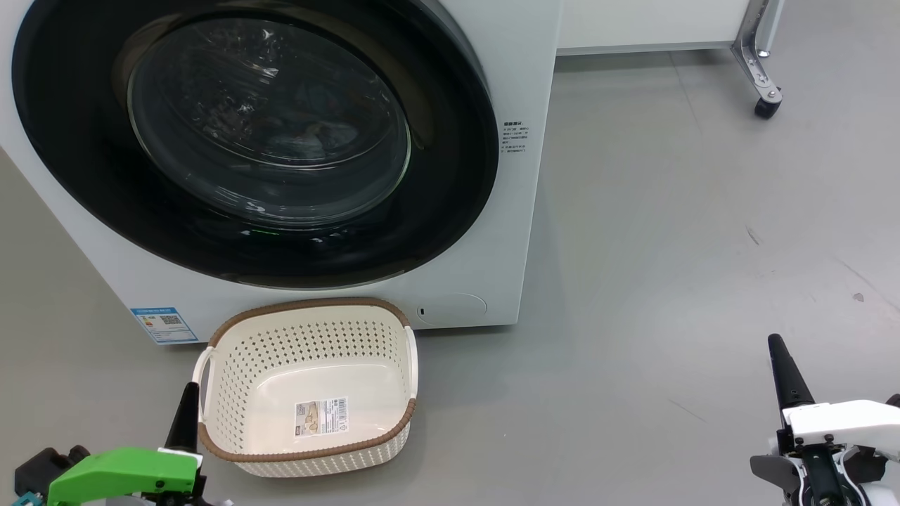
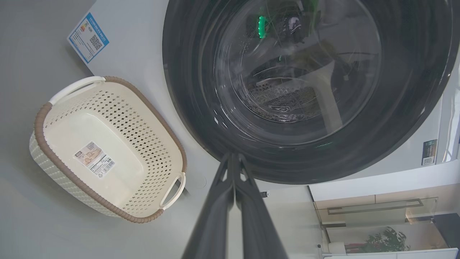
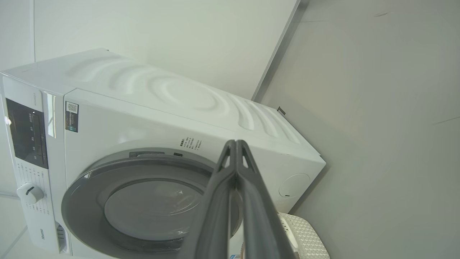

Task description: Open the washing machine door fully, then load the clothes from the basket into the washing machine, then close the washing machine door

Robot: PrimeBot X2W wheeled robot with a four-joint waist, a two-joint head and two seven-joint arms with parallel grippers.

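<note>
The white washing machine (image 1: 517, 105) stands at the upper left of the head view with its round black-rimmed door (image 1: 457, 169) shut against the front. Through the glass bowl (image 1: 267, 119) I see dim cloth shapes inside the drum. The cream basket (image 1: 309, 429) sits on the floor just before the washer, holding no clothes, with the label sticker (image 1: 321, 416) on its floor showing. My left gripper (image 1: 188, 404) is shut beside the basket's left handle. My right gripper (image 1: 777, 348) is shut, far right over bare floor. The left wrist view has the door (image 2: 413, 118) and basket (image 2: 39, 118).
Grey floor (image 1: 668, 246) spreads to the right of the washer. A metal leg on a caster (image 1: 766, 105) stands at the upper right. A blue sticker (image 1: 163, 325) marks the washer's lower left front. The control panel and dial (image 3: 30, 192) show in the right wrist view.
</note>
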